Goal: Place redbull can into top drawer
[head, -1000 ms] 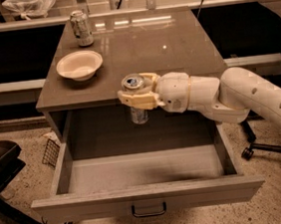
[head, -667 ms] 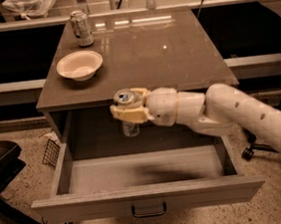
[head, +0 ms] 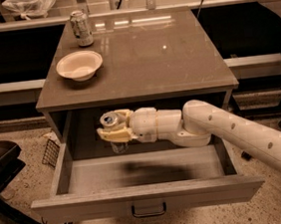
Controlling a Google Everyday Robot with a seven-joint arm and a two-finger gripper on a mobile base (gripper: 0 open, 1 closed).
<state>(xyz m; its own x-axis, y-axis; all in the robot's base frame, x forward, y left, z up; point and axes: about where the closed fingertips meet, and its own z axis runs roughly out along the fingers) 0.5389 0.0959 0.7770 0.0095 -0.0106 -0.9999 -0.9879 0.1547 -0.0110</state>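
Note:
The top drawer is pulled wide open below the tabletop, its grey front panel with a small dark handle facing me. My gripper reaches in from the right on a cream arm and is shut on the redbull can, a slim silvery can with a pull-tab top. The can is held upright inside the drawer opening, over the back left part of the drawer floor, just under the table edge. The can's upper part is partly hidden by the fingers.
On the brown tabletop stand a shorter mottled can at the back left and a cream bowl in front of it. A dark chair is at the left, a wire basket beside the drawer.
My gripper has carried the redbull can to the left and downward, from just above the drawer's back edge into the drawer opening below the tabletop.

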